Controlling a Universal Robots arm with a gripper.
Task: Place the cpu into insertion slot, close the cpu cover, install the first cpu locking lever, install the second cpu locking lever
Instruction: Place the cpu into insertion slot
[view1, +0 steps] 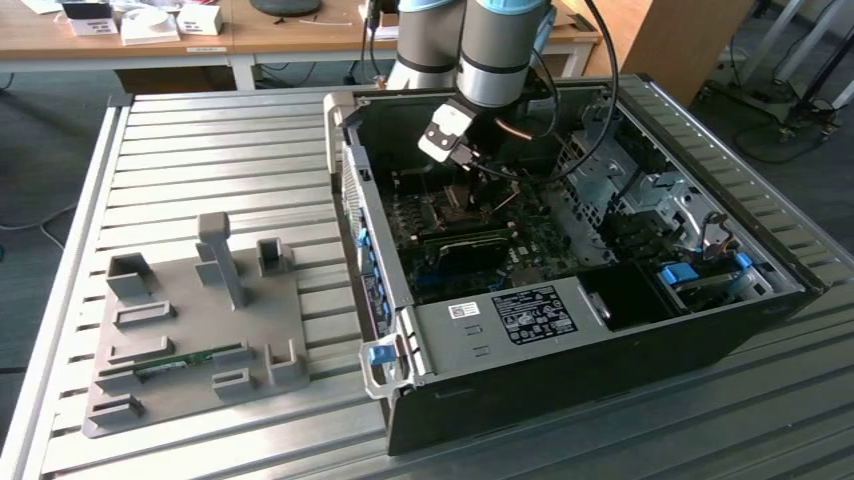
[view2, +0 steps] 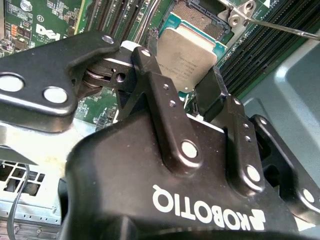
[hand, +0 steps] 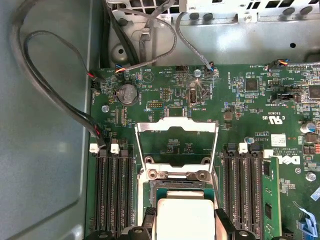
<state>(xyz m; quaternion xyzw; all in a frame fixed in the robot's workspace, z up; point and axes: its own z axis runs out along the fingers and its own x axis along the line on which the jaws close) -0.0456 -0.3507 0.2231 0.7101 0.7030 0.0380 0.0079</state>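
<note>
My gripper (view1: 467, 165) reaches down into the black computer case (view1: 574, 400), over the motherboard. It is shut on the cpu (view2: 192, 55), a greyish square chip with a green edge, gripped on two opposite sides by the black fingers (view2: 150, 70). The cpu (hand: 185, 215) hangs over the insertion slot (view2: 200, 15), whose dark pin field shows just beyond it; contact cannot be told. The cpu cover (hand: 176, 127), a silvery window frame, stands swung open behind the slot. A thin locking lever (view2: 280, 27) sticks out free beside the slot.
Long memory slots (hand: 112, 190) flank the socket on both sides. Grey cables (hand: 45, 90) run along the case wall. Outside the case, a grey fixture plate (view1: 187, 300) carries a green memory stick (view1: 180, 364) on the slatted metal table (view1: 200, 150).
</note>
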